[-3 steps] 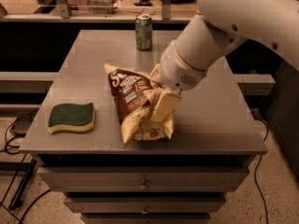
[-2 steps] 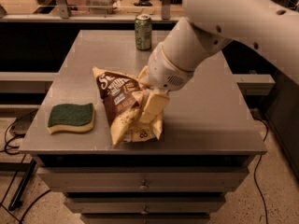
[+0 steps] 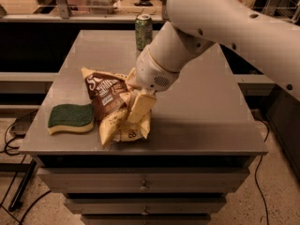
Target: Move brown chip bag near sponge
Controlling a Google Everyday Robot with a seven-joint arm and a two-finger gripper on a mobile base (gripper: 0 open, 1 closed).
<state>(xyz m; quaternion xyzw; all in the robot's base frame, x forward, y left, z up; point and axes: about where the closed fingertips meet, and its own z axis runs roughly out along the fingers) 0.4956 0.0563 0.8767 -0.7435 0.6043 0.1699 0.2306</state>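
Note:
The brown chip bag (image 3: 108, 102) stands crumpled near the table's front left, its dark brown middle and pale yellow edges showing. My gripper (image 3: 136, 108) is opening at the bag's right side, one pale finger (image 3: 142, 108) lying across it. The sponge (image 3: 71, 118), dark green on a pale yellow base, lies flat just left of the bag, almost touching it. My white arm comes in from the upper right.
A green soda can (image 3: 143, 32) stands upright at the back middle of the grey table (image 3: 201, 121). Drawers sit under the front edge. Cables lie on the floor at the left and right. A dark shelf runs behind the table.
My gripper has carried the bag to the left, from the table's middle to right beside the sponge. The sponge and the can have not moved.

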